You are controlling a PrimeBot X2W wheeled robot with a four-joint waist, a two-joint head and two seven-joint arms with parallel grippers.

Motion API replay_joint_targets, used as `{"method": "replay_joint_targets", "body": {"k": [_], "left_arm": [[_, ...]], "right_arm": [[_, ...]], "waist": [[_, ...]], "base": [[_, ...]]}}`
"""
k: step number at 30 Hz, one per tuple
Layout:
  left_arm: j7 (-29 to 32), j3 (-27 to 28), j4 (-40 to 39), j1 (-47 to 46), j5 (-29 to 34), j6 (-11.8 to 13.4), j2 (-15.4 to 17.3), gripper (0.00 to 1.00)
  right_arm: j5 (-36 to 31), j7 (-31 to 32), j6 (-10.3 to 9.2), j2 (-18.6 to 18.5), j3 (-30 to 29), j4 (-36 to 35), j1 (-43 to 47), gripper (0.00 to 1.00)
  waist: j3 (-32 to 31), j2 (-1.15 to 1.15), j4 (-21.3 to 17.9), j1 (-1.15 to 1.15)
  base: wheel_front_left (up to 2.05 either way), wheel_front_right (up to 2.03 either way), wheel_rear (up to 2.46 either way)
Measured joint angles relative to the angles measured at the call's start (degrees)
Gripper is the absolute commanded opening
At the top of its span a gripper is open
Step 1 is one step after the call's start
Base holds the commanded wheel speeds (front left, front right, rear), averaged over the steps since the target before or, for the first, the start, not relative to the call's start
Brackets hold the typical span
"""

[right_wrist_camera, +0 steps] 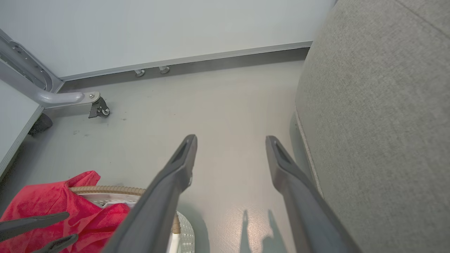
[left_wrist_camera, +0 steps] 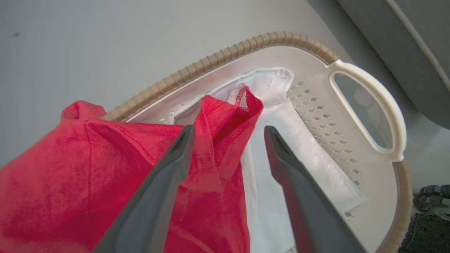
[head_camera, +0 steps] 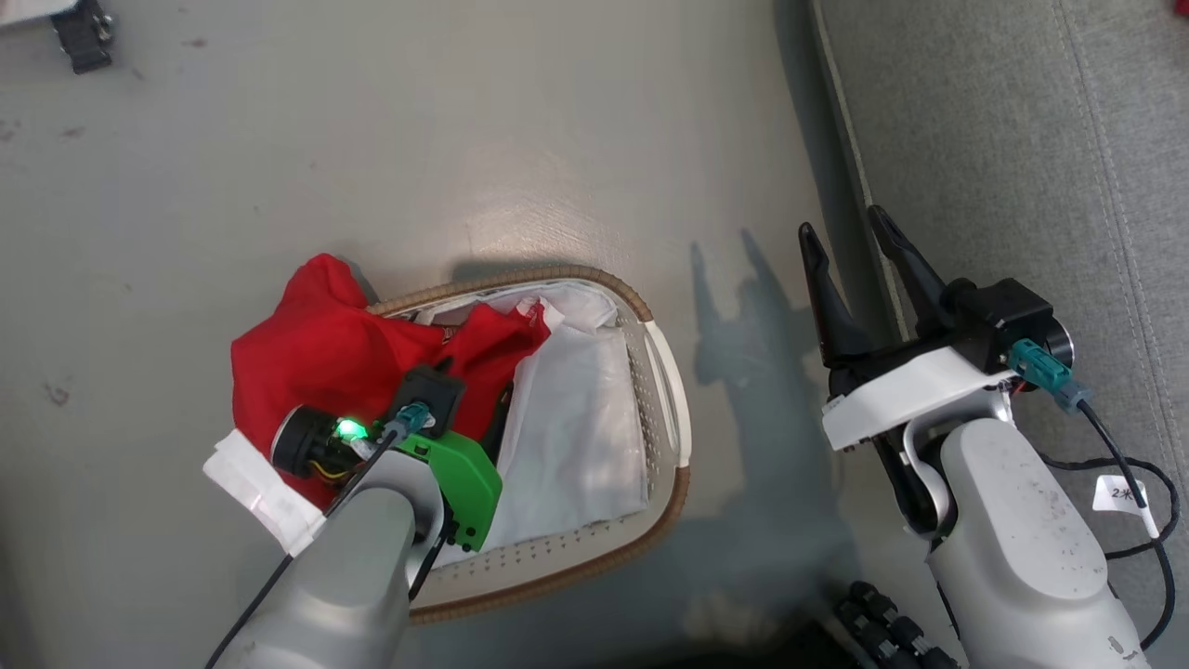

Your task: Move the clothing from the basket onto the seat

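Note:
The basket, white with a brown rim, stands on the floor left of the seat, a big grey cushion. Red clothing fills its left half and spills over the left rim. The white liner lies bare in the right half. My left gripper is above the basket, open and empty, with a raised fold of the red clothing below its fingertips. My right gripper hovers open and empty over the floor by the seat's edge.
A metal frame leg with a castor stands near the wall at the far side. A black object lies on the floor at the top left. My base's dark wheels and a tagged cable sit at the lower right.

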Motion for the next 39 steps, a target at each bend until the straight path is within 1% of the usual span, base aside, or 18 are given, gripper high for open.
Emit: {"method": "replay_joint_targets", "body": {"k": [4, 8, 14, 19, 23, 27, 31, 32, 33, 34, 35, 39], "left_arm": [[0.0, -1.98, 4.2, -3.19, 1.34, -0.01, -0.02, 1.0], [0.0, -2.3, 7.01, -5.77, 1.78, 0.1, 0.14, 1.0], [0.0, -3.93, 9.33, -8.81, 4.0, 2.4, 0.66, 1.0], [0.05, -6.23, 11.99, -10.38, 6.21, 3.66, 1.82, 1.0], [1.83, -7.55, 13.02, -11.38, 7.49, 4.81, 2.08, 1.0], [4.85, -9.1, 13.58, -12.15, 8.14, 4.25, 2.01, 1.0], [6.61, -9.91, 13.79, -12.95, 8.47, 3.92, 1.99, 1.0], [6.88, -10.0, 13.82, -12.98, 8.47, 3.92, 1.99, 0.95], [7.67, -10.16, 13.84, -12.99, 8.46, 3.9, 1.99, 0.65], [8.03, -10.27, 13.9, -12.99, 8.44, 3.81, 1.99, 0.09], [8.04, -10.27, 13.91, -12.99, 8.35, 3.81, 1.99, 0.0], [8.04, -9.7, 13.96, -12.91, 7.21, 3.6, 1.98, 0.0]], "right_arm": [[-0.14, 0.0, 0.0, 0.01, 0.62, -0.86, -0.86, 1.0], [-0.21, 0.0, 0.0, 0.01, 0.7, -1.0, -0.96, 1.0], [-0.76, 0.0, 0.0, 0.01, 0.26, -1.51, -1.19, 1.0], [-0.91, 0.0, 0.01, 0.01, 0.88, -2.14, -1.38, 1.0], [-1.13, 0.0, 0.01, 0.01, 1.0, -2.9, -1.8, 1.0], [-1.59, 0.0, 0.0, 0.02, 0.79, -3.18, -1.79, 1.0], [-2.0, 0.0, 0.01, 0.03, 0.8, -3.16, -1.74, 1.0], [-2.01, 0.0, 0.01, 0.03, 0.82, -3.15, -1.74, 1.0], [-2.03, 0.0, 0.0, 0.02, 0.87, -3.12, -1.74, 1.0], [-2.12, 0.0, 0.0, 0.0, 0.97, -3.09, -1.74, 1.0], [-2.2, 0.0, 0.0, 0.02, 1.08, -3.04, -1.74, 1.0], [-2.29, 0.0, 0.0, 0.01, 1.14, -2.79, -1.74, 1.0]], "waist": [[3.21, 0.0, -0.78, 0.0], [5.9, 0.0, -1.44, 0.0], [9.01, 0.0, -1.93, 0.0], [11.09, 0.0, -2.1, 0.0], [12.38, 0.0, -2.38, 0.0], [13.28, 0.0, -2.29, 0.0], [13.34, 0.0, -1.72, 0.0], [13.27, 0.0, -1.67, 0.0], [13.15, 0.0, -1.64, 0.0], [13.03, 0.0, -1.62, 0.0], [12.91, 0.0, -1.61, 0.0], [12.33, 0.0, -1.62, 0.0]], "base": [[0.0, 0.0, 0.0], [0.0, 0.0, 0.0], [0.0, 0.0, 0.0], [0.0, 0.0, 0.0], [0.0, 0.0, 0.0], [0.0, 0.0, 0.0], [0.0, 0.0, 0.0], [0.0, 0.0, 0.0], [0.0, 0.0, 0.0], [0.0, 0.0, 0.0], [0.0, 0.0, 0.0], [0.0, 0.0, 0.0]]}}
